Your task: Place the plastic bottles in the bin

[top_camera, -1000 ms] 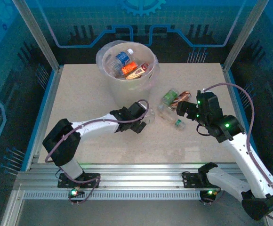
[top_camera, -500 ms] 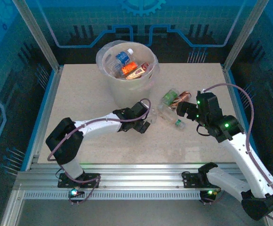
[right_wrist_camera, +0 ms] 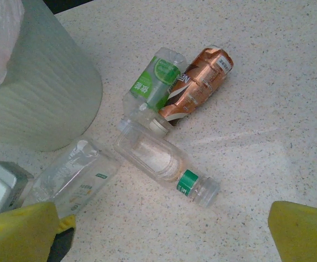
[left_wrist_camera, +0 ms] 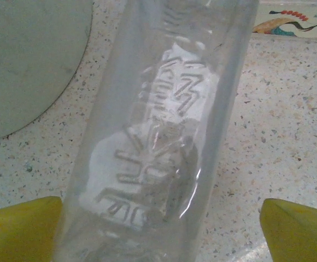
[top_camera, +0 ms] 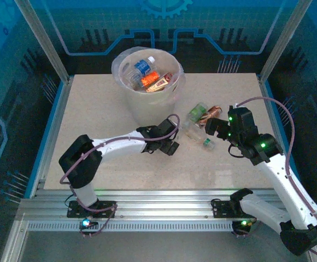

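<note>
left tool (left_wrist_camera: 158, 232): spread wide, 2 yellow fingers (left_wrist_camera: 16, 229) either side of the clear bottle (left_wrist_camera: 158, 136), nothing pinched yet, gap showing at the right-hand finger
clear bottle: lying on the bench (top_camera: 93, 109), just beside the wall of the bin (top_camera: 147, 106), body running between the fingers
right tool (top_camera: 217, 127): spread, empty, hanging near the cluster of 3
cluster: green-label bottle (right_wrist_camera: 153, 82), copper bottle (right_wrist_camera: 199, 82), green-banded bottle (right_wrist_camera: 158, 161), all lying on the bench, touching each other, right of the bin
bin: upright, far centre of the bench, binned bottles (top_camera: 147, 77) already inside
step: left arm's pickup of the clear bottle; approach looks done, grip not made
progress: 4 bottles on the bench to go, probably past halfway
next move: press the fingers onto the bottle body; thin crushed plastic, so it will likely flex or slip, and a mid-body squeeze seems safest; then lift over the rim and let go inside
vs 1 s ago: left arm has pushed further right onto the bottle, elbow shifted right too; right arm, the 3 clustered bottles and the bin contents look unchanged
</note>
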`<act>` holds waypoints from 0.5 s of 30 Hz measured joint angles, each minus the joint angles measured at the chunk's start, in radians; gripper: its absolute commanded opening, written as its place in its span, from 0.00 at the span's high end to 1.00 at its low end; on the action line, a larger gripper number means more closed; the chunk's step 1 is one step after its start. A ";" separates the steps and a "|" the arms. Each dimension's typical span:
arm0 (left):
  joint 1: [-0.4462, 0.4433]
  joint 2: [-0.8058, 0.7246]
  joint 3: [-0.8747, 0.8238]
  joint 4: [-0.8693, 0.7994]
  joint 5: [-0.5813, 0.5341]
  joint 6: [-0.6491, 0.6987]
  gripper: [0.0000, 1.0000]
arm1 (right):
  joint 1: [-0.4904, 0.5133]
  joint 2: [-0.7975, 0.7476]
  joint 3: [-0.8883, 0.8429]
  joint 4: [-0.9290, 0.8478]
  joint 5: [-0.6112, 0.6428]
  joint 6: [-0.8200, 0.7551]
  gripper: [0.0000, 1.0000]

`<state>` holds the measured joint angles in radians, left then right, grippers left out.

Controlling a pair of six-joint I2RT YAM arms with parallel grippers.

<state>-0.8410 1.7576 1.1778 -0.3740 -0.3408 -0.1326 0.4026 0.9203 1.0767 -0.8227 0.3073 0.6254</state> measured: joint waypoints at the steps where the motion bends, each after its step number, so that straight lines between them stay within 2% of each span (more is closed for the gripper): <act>1: 0.000 0.008 0.007 -0.005 -0.006 0.000 0.01 | 0.000 0.000 0.000 0.000 0.000 0.000 0.00; 9: 0.000 0.072 0.070 -0.017 -0.049 0.011 0.02 | -0.005 0.000 0.000 0.000 0.000 0.000 0.00; 15: 0.000 0.113 0.092 -0.016 -0.056 0.024 0.12 | -0.006 0.001 0.000 0.000 0.000 0.000 0.00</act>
<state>-0.8410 1.8702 1.2694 -0.3904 -0.3973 -0.1085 0.3965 0.9215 1.0767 -0.8227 0.3069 0.6250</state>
